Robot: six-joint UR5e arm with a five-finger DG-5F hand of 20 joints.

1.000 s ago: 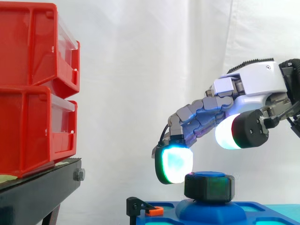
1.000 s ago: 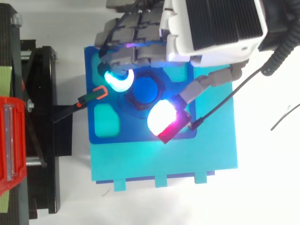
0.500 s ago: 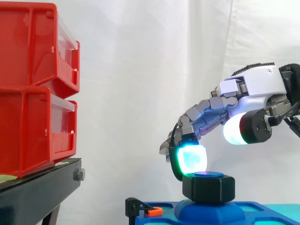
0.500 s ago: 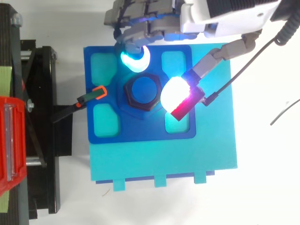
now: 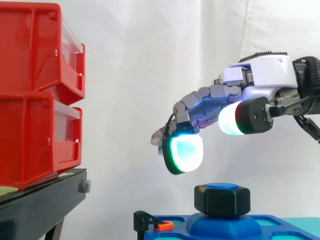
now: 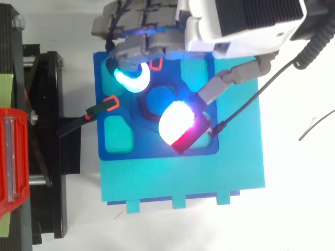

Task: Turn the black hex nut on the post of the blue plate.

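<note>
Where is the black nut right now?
Side view, low right of centre: the black nut sits on the post of the blue plate, below the hand, untouched.

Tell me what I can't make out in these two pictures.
- Top view: the hand and its pads cover much of the nut.
- Side view: the lower edge cuts off the plate; the nut hides most of the post.
- Top view: the left edge cuts off the bin.

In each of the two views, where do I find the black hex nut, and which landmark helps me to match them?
Side view: the black hex nut sits at the bottom, right of centre, on the post of the blue plate.
Top view: it lies slightly up-left of centre, partly covered by a glowing pad of the hand.
Shared landmark: the orange-tipped clamp left of the nut.
</note>
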